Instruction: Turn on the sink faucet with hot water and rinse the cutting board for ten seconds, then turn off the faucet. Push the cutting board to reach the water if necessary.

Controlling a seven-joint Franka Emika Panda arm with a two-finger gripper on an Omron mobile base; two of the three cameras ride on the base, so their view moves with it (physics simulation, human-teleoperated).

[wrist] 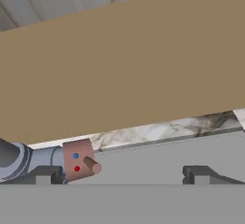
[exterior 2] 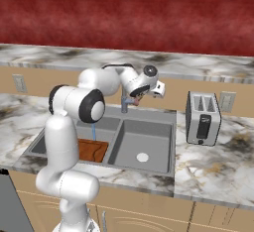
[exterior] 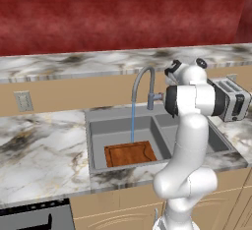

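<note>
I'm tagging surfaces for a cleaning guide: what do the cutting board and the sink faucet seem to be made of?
The cutting board looks like wood: reddish-brown, matte, with a darker groove near its rim. The sink faucet looks like brushed metal: plain grey, dull sheen, though the render leaves that open. Its lever handle is reddish-brown, with a red and a blue dot.

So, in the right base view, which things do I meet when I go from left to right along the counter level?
Wall outlet → cutting board in the left basin → faucet lever handle → round drain in the right basin → toaster → second wall outlet.
</note>
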